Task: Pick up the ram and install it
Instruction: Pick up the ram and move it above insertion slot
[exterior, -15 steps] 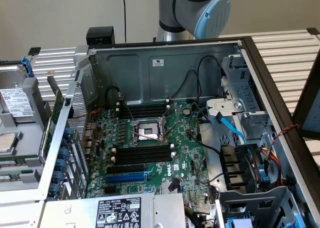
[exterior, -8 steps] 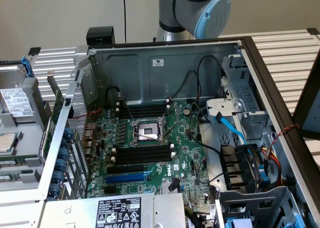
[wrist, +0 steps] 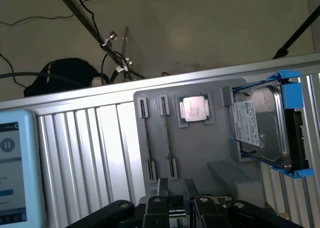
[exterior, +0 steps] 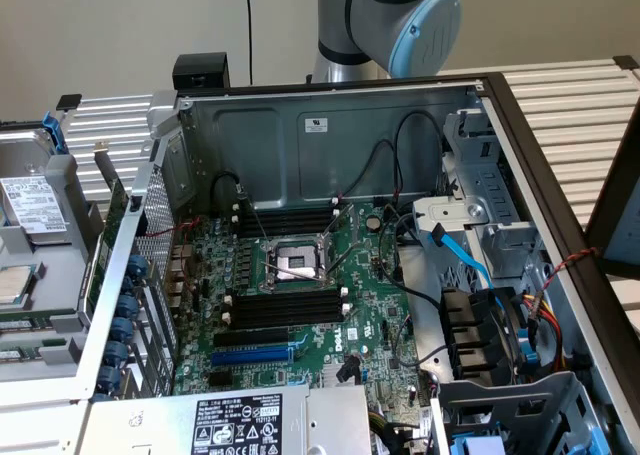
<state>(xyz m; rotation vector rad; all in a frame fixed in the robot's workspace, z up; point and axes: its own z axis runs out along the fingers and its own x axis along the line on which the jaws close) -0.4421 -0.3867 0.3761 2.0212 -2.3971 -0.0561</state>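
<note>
Hovering at the edge of a grey holder tray, the gripper has its jaws spread with nothing between them; its fingers show bare tray in the gap. The ram stands on its thin edge in the tray's clips, just beyond the fingertips. A second stick stands parallel beside it, and a processor chip lies on the ram's other side. Farther along the tray a hard drive sits in a blue caddy.

The ram offers only a narrow edge, so the main risk is probably a bad grip. If the jaws come down off-line, one finger could land on the clip or nudge the second stick. A pinch near one end would likely let the stick tilt as it leaves the clips.

In the exterior view the tray lies at the exterior view's left of the open computer case. Inside the case, the black memory slots flank the processor socket on the motherboard. A tilted stick would probably meet a slot crooked, and pressing it then could strain the board or leave it half seated. Black cables hang close to the far slots and could snag the fingers.
</note>
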